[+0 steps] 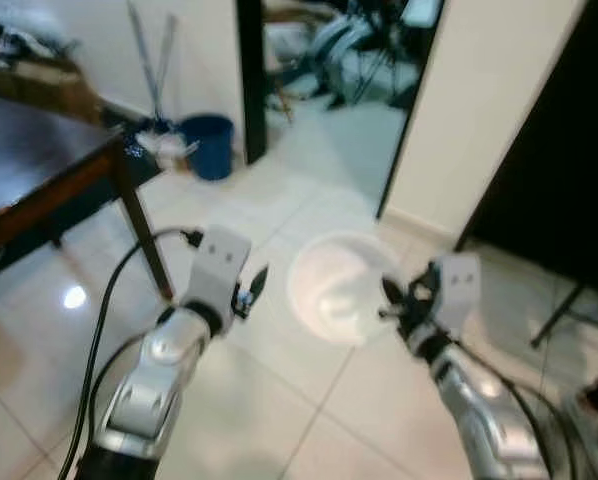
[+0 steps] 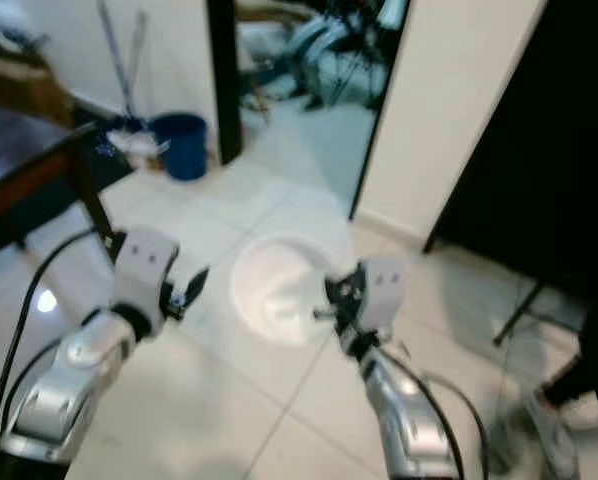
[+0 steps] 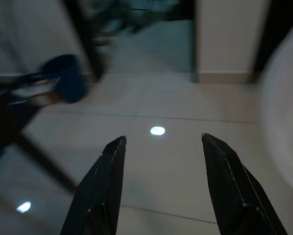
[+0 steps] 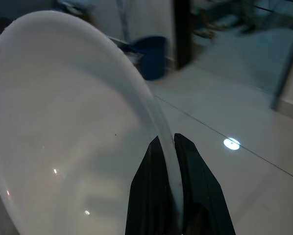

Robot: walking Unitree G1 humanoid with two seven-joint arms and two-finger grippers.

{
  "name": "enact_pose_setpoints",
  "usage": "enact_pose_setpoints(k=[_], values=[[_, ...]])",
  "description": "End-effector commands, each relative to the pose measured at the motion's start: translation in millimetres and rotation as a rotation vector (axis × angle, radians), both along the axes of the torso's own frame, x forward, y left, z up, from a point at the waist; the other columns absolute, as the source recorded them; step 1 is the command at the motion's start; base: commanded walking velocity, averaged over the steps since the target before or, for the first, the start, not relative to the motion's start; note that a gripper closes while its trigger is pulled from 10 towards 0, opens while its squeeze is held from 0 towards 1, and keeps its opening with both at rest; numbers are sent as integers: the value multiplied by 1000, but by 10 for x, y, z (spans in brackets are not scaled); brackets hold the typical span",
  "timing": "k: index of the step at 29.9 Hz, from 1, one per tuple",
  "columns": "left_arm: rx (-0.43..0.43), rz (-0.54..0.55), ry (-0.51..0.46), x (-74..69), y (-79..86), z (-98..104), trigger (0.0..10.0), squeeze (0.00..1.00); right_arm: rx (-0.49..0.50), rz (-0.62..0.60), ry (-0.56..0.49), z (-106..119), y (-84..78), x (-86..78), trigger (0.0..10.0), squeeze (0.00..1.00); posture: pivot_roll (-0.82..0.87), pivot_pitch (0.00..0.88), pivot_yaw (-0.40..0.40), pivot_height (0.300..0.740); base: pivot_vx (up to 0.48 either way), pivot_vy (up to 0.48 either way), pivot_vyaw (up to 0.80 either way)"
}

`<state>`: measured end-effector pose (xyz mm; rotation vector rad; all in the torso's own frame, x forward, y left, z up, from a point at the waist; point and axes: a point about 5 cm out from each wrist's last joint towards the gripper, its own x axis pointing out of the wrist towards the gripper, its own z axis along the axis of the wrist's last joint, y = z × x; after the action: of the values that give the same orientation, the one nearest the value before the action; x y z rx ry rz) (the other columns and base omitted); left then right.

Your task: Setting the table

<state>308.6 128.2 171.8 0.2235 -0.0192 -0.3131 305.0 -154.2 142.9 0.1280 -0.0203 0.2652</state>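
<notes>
We see a pale, glossy tiled floor [image 1: 309, 190] reflecting ceiling lights. A blue plastic bucket [image 1: 208, 145] stands by a white wall [image 1: 194, 50], thin mop handles [image 1: 151, 60] leaning just beside it. A dark doorway [image 1: 334, 45] opens onto blurred clutter.

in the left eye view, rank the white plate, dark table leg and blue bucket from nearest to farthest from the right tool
1. White plate: its rim is pinched in the right tool, held in front of the robot.
2. Dark table leg: off to the robot's left, past the left arm.
3. Blue bucket: farthest, ahead and left, by the doorway.
</notes>
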Motion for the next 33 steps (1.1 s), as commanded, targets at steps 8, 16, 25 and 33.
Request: enact_pose_setpoints(k=[8, 16, 25, 33], values=[[-7, 19, 32, 10, -3, -57, 10000, 0, -5, 17, 13, -42, 13, -23, 10000, 82, -23, 0, 41, 740, 0, 0, 744], [-11, 40, 42, 25, 16, -60, 10000, 0, -7, 24, 10, -35, 23, -23, 10000, 102, -23, 0, 40, 740, 0, 0, 744], [-50, 84, 53, 58, 49, -15, 10000, 0, -9, 31, 1, -12, 34, -22, 10000, 114, -24, 0, 40, 740, 0, 0, 744], [-142, 125, 72, 95, 81, 114, 10000, 0, -9, 32, -12, 28, 34, -11, 10000, 118, -23, 0, 41, 740, 0, 0, 744]])
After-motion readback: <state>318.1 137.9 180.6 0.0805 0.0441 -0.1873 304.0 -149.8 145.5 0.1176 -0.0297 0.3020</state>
